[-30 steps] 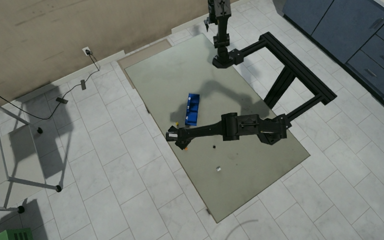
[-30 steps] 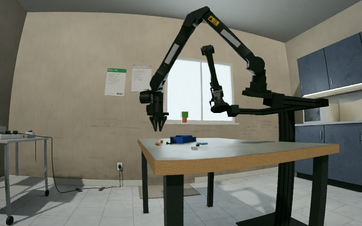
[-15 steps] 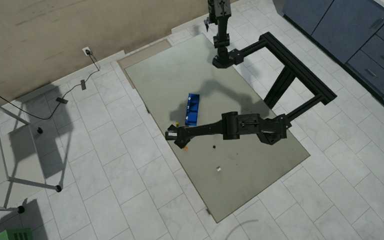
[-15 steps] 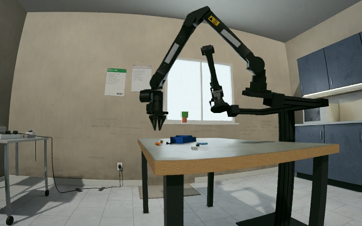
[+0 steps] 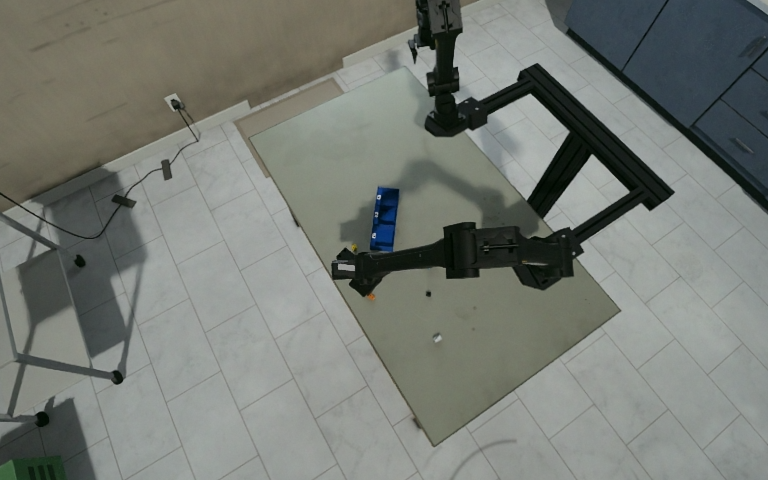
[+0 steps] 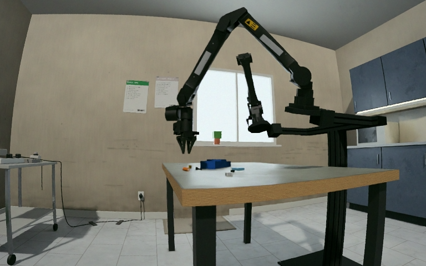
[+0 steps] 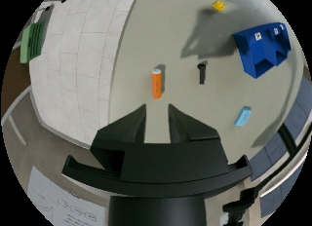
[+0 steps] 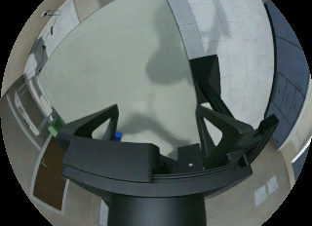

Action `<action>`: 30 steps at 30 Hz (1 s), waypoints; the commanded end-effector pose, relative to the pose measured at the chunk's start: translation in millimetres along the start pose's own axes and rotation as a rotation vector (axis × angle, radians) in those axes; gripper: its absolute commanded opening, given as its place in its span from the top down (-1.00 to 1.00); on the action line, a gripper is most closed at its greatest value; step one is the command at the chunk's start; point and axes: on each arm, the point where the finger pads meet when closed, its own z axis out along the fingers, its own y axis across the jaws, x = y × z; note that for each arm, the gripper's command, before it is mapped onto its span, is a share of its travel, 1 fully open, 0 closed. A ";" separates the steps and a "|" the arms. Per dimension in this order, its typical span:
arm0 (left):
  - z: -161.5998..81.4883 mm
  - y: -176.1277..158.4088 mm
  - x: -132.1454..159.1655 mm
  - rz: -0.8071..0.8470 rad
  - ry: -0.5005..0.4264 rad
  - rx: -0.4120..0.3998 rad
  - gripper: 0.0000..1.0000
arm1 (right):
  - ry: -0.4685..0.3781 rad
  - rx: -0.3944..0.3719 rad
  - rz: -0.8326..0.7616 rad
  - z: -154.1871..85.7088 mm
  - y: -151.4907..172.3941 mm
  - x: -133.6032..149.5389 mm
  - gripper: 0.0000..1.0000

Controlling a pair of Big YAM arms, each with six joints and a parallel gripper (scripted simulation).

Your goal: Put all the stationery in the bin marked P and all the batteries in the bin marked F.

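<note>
A blue row of three bins (image 5: 384, 218) stands mid-table; it also shows in the left wrist view (image 7: 263, 51). Its labels are too small to read. My left gripper (image 5: 340, 268) (image 7: 157, 108) hangs high above the table's edge, fingers nearly together with nothing between them. Below it lies an orange battery (image 7: 156, 82), with a black pen-like piece (image 7: 202, 72) beside it. A yellow piece (image 7: 218, 6) lies near the bins and a light blue eraser (image 7: 244, 116) lies further in. My right gripper (image 8: 157, 108) (image 5: 413, 50) is open and empty, raised at the far end of the table.
A small black piece (image 5: 428, 292) and a small silver piece (image 5: 436, 337) lie on the table away from the bins. The black frame (image 5: 590, 154) carrying both arms stands along one long side. The orange battery lies close to the table's edge (image 5: 370, 295).
</note>
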 end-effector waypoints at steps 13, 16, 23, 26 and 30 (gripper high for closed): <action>-4.4 14.2 -10.2 -0.014 -0.016 -0.012 0.45 | -0.036 0.006 0.015 -16.3 -3.8 -23.8 -1.00; -2.4 13.5 -9.3 -0.012 -0.012 -0.008 0.45 | -0.036 0.006 0.015 -16.3 -3.8 -23.8 -1.00; 18.2 18.3 -9.4 -0.012 -0.021 -0.018 0.45 | -0.036 0.006 0.015 -16.3 -3.8 -23.8 -1.00; 32.4 13.2 -4.9 -0.010 -0.014 -0.012 0.45 | -0.036 0.006 0.015 -16.3 -3.8 -23.8 -1.00; 37.6 13.6 -11.2 -0.004 -0.020 -0.020 0.45 | -0.036 0.006 0.015 -16.3 -3.8 -23.8 -1.00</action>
